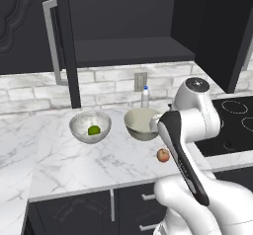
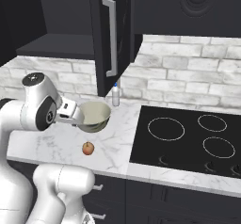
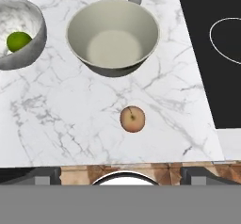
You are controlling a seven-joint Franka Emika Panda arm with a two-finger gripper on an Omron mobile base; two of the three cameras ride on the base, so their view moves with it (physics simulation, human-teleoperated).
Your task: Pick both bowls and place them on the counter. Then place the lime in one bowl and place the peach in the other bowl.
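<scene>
Place: a home kitchen, rendered.
Counter (image 1: 74, 165): white marble with grey veins, over dark cabinet fronts.
Stovetop (image 2: 188, 138): black, with three ring marks.
Wall (image 2: 188, 82): pale brick tiles, with an outlet (image 1: 141, 81).
Cabinets (image 2: 113, 30): dark, one door open.
Bottle (image 2: 115, 95): stands by the wall.

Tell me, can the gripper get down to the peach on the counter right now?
Probably yes: the peach lies alone on bare counter, apart from the cream bowl, and nothing stands over it.
</scene>
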